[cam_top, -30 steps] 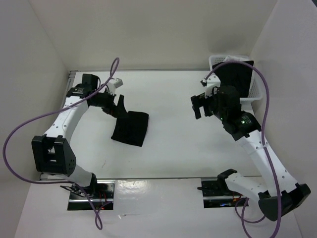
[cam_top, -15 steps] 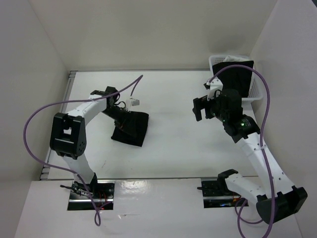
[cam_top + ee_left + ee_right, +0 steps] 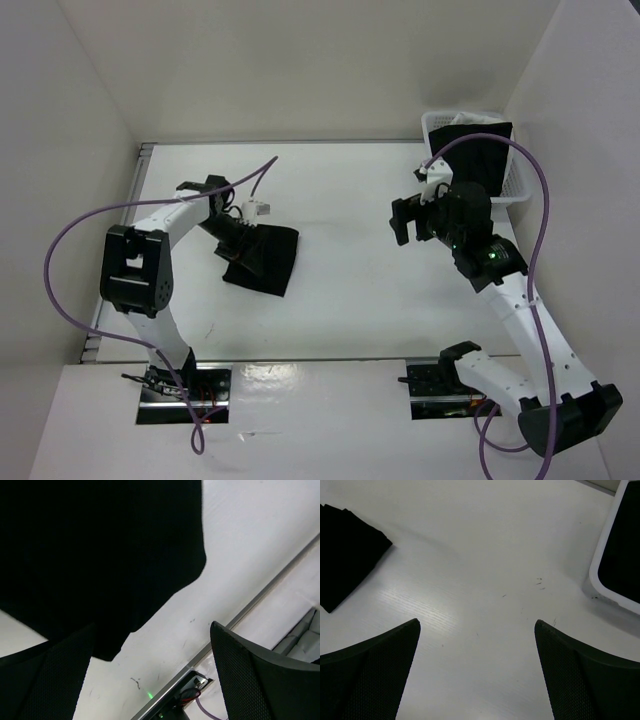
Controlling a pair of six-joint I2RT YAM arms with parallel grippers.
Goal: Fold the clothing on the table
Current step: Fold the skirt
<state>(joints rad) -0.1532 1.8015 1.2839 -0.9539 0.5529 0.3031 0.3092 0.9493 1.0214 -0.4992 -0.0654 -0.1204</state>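
White wall panels enclose the white table on three sides. The clothing lies folded flat, left of centre. Its long axis runs near to far, with the far end leaning right. My left gripper hangs at its left edge, jaws wide, holding nothing. My right gripper is spread over bare table. From overhead, my left fingers merge with the black fabric.

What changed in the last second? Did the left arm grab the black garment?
The left gripper moved from the far-left corner of the plain black fabric garment to hover above it, jaws open, nothing held. The garment kept its place on the white table; the right gripper stayed open.
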